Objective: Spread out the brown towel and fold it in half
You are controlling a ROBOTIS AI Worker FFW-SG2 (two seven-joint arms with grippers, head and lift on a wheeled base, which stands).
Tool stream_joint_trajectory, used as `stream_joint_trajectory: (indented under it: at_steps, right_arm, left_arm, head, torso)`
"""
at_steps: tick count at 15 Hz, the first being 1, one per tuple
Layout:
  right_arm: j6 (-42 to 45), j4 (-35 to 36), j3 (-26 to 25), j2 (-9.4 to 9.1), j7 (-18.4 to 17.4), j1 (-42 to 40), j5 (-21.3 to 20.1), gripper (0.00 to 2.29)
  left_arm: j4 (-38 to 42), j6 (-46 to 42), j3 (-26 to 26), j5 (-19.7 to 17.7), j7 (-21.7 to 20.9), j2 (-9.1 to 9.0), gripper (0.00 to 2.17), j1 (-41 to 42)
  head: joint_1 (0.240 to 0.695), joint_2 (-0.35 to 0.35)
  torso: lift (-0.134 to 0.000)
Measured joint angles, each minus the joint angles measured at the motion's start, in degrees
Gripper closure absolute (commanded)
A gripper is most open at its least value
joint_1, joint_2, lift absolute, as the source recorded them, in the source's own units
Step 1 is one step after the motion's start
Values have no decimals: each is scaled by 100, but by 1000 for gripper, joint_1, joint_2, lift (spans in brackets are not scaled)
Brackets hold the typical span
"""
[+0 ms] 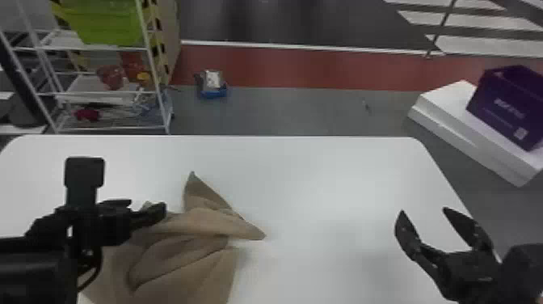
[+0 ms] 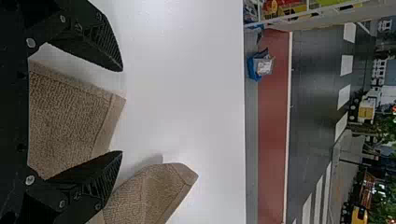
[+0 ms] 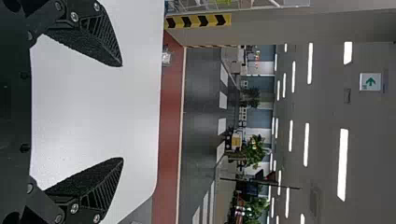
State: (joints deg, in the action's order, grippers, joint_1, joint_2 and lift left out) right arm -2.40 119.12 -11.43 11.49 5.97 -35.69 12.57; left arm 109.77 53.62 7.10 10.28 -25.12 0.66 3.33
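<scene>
The brown towel (image 1: 182, 262) lies crumpled on the left half of the white table (image 1: 323, 182), one corner pointing away and another to the right. Over its far left part is my left gripper (image 1: 147, 210). In the left wrist view that left gripper (image 2: 122, 111) stands open, with a flap of the towel (image 2: 70, 116) between and below its fingers; a second corner lies beside the lower finger. My right gripper (image 1: 422, 210) is over the table's right side, away from the towel; in the right wrist view the right gripper (image 3: 123, 112) is open around nothing.
Beyond the table's far edge stand a wire shelf (image 1: 109, 93) at the left and a blue packet (image 1: 212, 84) on the floor. A purple box (image 1: 509, 107) rests on a white block (image 1: 464, 125) at the right.
</scene>
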Motion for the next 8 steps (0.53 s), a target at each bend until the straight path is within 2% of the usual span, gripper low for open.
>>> stream_joint_trajectory:
  at_steps: [7,8]
  right_arm:
    - [55,-119,26,10,34,123,31,174]
    - [63,-132,26,14,35,135,33,174]
  left_arm:
    - [-82,83,-67,70,-136,-3,340,7]
    - [-98,83,-68,72,-148,-4,434,0]
  head:
    - [695,-101]
    - [695,-102]
  torso:
    - [-124]
    - [-124]
